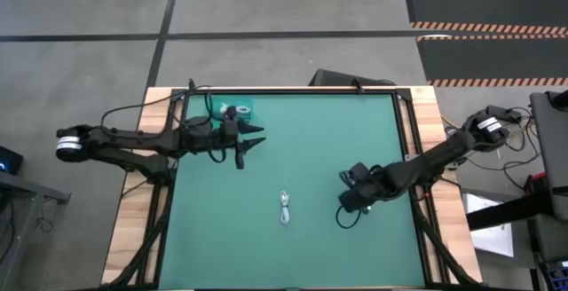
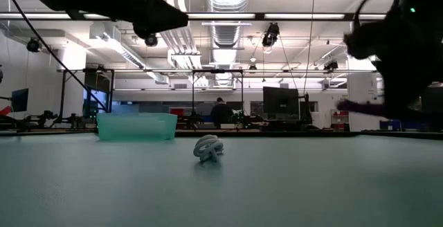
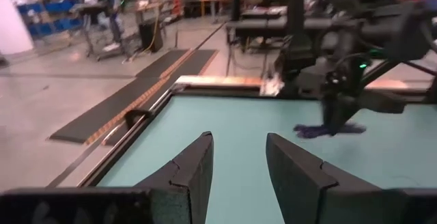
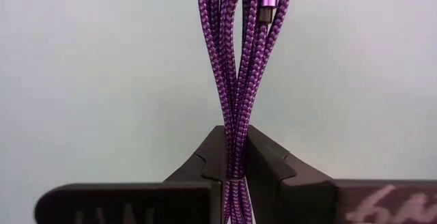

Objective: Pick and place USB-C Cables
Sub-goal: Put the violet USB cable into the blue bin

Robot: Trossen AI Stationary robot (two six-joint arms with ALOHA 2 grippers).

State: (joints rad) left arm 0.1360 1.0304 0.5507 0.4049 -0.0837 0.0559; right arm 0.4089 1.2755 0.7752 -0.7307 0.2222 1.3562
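Cable (image 4: pixel 239 67) runs lengthwise straight out from the clamped right tool (image 4: pixel 235 162).

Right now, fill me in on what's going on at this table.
The right pincer is shut on a purple braided cable, holding it over the table's right half. The left pincer hangs open beside the teal bin at the far edge. One white cable bundle lies loose mid-table.

Overhead downward, table-level sideways, two close wrist views
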